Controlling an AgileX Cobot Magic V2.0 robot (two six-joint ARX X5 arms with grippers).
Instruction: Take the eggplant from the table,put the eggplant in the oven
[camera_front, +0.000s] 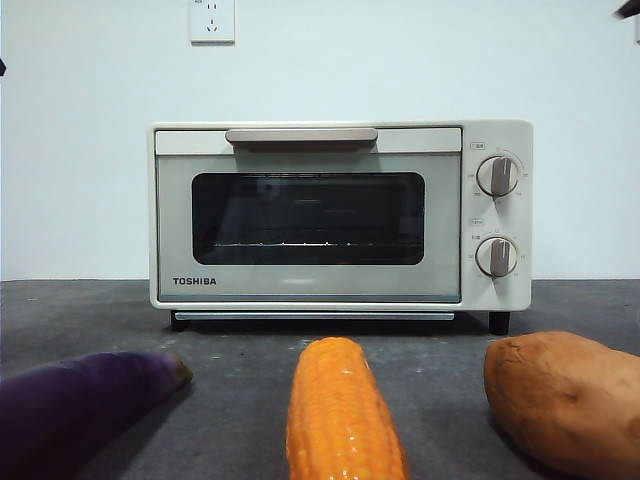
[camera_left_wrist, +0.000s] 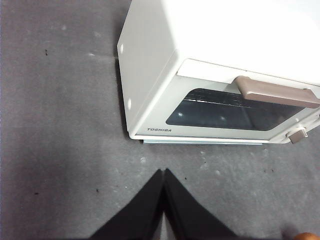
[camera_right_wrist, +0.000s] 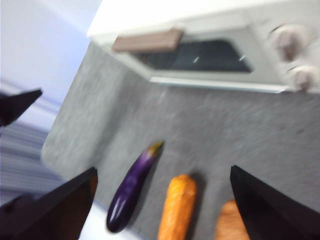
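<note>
The eggplant (camera_front: 80, 405) is glossy dark purple and lies on the table (camera_front: 240, 400) at the front left, stem end toward the corn. In the right wrist view the eggplant (camera_right_wrist: 131, 186) lies below and between the jaws of my right gripper (camera_right_wrist: 164, 170), which hangs open high above the vegetables and touches none of them. The cream TOSHIBA oven (camera_front: 340, 215) stands at the back with its glass door closed. My left gripper (camera_left_wrist: 163, 173) is shut on nothing, hovering over bare table in front of the oven (camera_left_wrist: 210, 60), near its left corner.
An orange corn cob (camera_front: 340, 415) lies in the middle front and a brown sweet potato (camera_front: 565, 400) at the front right, both beside the eggplant. The corn cob (camera_right_wrist: 177, 207) and sweet potato (camera_right_wrist: 232, 222) also show under the right gripper. A white wall stands behind the oven.
</note>
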